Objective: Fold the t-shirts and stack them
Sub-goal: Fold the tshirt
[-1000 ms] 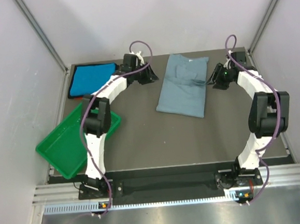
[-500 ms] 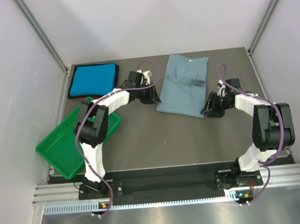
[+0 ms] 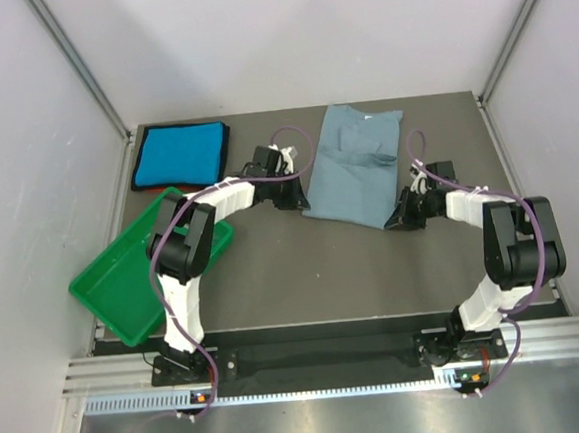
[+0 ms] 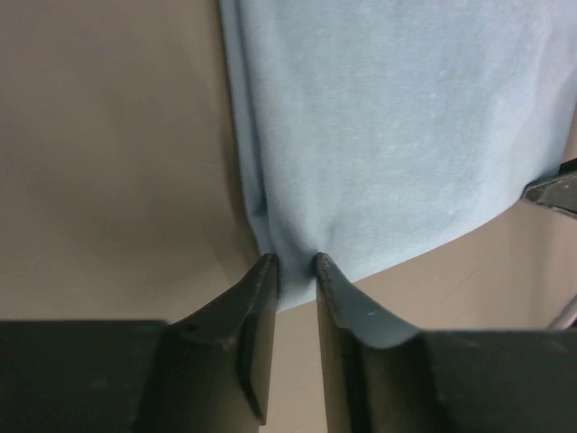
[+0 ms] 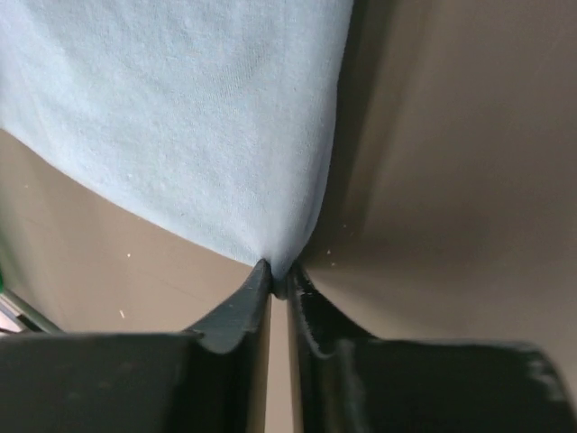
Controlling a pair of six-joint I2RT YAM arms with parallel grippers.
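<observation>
A grey-blue t-shirt [image 3: 351, 166], folded into a long strip, lies at the back middle of the table. My left gripper [image 3: 293, 198] is at its near left corner. In the left wrist view the gripper [image 4: 296, 262] is shut on that corner of the t-shirt [image 4: 388, 135], and the cloth puckers between the tips. My right gripper [image 3: 398, 218] is at the near right corner. Seen from the right wrist, this gripper [image 5: 279, 271] pinches the tip of the t-shirt [image 5: 180, 117] tightly. A folded turquoise t-shirt [image 3: 179, 155] rests at the back left.
A green plastic tray [image 3: 115, 290] sits tilted at the left edge, near the left arm's elbow. White walls with metal posts close in the table on three sides.
Both grippers have come from beside the shirt's middle toward me along its sides to its near corners. Both have closed on the cloth there.
</observation>
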